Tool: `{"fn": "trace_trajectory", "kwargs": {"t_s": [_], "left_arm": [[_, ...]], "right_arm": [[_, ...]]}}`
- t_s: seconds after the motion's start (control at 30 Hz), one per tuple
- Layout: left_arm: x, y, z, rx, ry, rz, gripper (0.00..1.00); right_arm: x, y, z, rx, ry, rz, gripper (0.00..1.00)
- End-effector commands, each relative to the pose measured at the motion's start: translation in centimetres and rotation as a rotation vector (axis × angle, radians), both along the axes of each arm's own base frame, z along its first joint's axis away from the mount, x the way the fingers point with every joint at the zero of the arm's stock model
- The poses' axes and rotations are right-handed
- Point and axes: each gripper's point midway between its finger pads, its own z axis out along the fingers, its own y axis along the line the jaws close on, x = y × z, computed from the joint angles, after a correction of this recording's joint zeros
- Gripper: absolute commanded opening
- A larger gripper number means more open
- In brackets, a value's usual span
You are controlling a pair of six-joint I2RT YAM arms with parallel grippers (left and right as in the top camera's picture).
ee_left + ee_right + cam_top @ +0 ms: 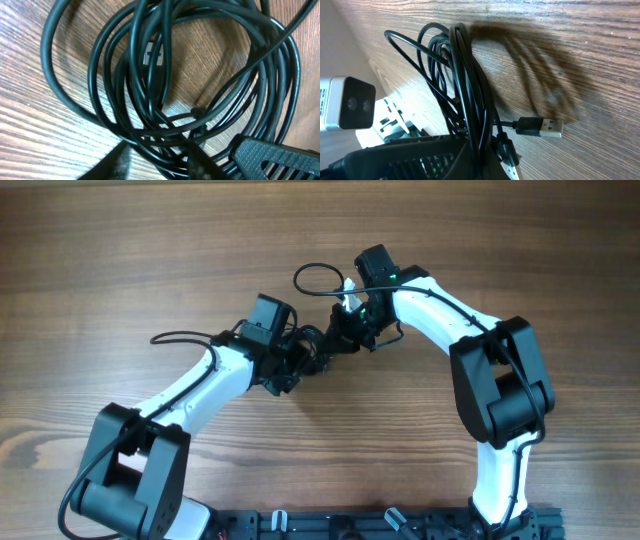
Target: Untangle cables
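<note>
The cables (318,280) are thin black wires bunched between my two grippers at the table's middle. In the left wrist view the coil (200,65) fills the frame. My left gripper (160,156) is open, its fingers astride a few strands, with wood showing in the gap; it also shows in the overhead view (305,362). My right gripper (481,157) is shut on the bundle (465,75) and holds it up off the wood; it also shows in the overhead view (350,330). Two USB plugs (542,126) hang beside it.
The wooden table (120,250) stretches all round. A thin black strand (180,337) runs left from the left wrist. The left arm's camera housing (350,102) sits close beside the right gripper. The arm bases (380,525) stand at the front edge.
</note>
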Motion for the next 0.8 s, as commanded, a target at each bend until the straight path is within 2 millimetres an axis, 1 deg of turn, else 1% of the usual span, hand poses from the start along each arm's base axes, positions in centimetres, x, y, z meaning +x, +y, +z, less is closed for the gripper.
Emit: {"fn": "trace_trajectory", "kwargs": {"t_s": [0.0,0.03,0.13,0.2,0.3,0.43,0.5,0.57,0.63,0.67,0.77], "left_arm": [[-0.1,1.0,-1.0,0.074,0.0,0.023,0.32],[-0.1,1.4,-1.1,0.094,-0.002,0.029,0.31],[-0.1,2.3,-1.4,0.145,-0.006,0.038,0.22],[-0.1,2.5,-1.4,0.156,-0.006,0.041,0.13],[0.0,2.6,-1.4,0.162,-0.009,0.043,0.04],[-0.1,3.7,-1.7,0.219,-0.009,0.058,0.04],[0.0,4.4,-1.8,0.253,-0.021,0.03,0.04],[0.3,5.3,-1.8,0.266,-0.027,0.008,0.04],[0.2,6.5,-1.9,0.276,-0.005,0.03,0.04],[0.1,7.5,-1.9,0.283,0.011,0.046,0.04],[0.1,9.5,-1.7,0.306,0.014,0.015,0.04]], "right_arm": [[-0.6,0.2,-0.6,0.016,0.041,0.005,0.04],[-0.6,0.2,-0.6,0.015,0.041,0.005,0.04],[-0.6,0.2,-0.6,0.014,0.043,0.005,0.04],[-0.6,0.2,-0.6,0.014,0.043,0.005,0.04],[-0.7,0.2,-0.6,0.014,0.043,0.005,0.04],[-0.8,0.1,-0.7,0.006,0.05,0.005,0.04],[-1.0,-0.3,-1.0,-0.019,0.056,0.003,0.04],[-1.2,-1.4,-2.0,-0.106,0.06,-0.006,0.04],[-1.4,-2.9,-3.0,-0.212,0.06,-0.015,0.04],[-1.6,-4.8,-4.1,-0.336,0.052,-0.019,0.04],[-2.1,-8.5,-5.4,-0.559,0.049,-0.034,0.04]]}}
